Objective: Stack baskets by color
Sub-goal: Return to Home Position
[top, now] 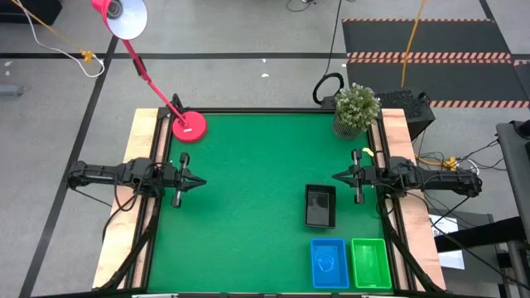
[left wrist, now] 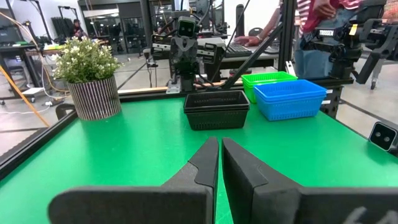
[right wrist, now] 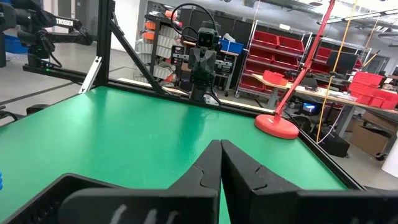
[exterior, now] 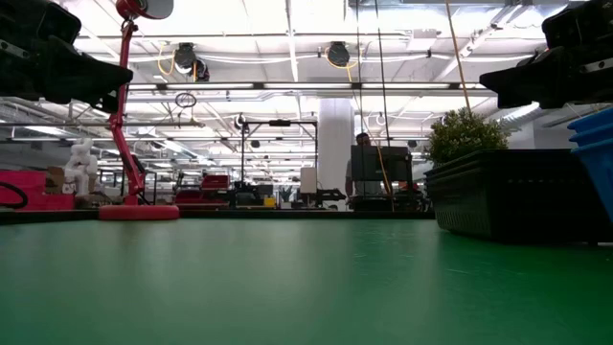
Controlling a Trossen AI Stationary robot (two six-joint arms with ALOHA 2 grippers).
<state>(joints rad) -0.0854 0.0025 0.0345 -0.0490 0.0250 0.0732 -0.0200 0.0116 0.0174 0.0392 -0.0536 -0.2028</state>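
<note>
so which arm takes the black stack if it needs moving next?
Right. The black stack sits just in front of the right claw, on its side; the left claw waits across the mat. Both are shut and empty.

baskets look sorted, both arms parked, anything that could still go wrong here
Mostly small risks. The black stack sits apart from the blue stack and green stack, nearest the shut right gripper, so a careless sweep might knock it. The potted plant stands close behind that arm. The left gripper waits shut, far off.
</note>
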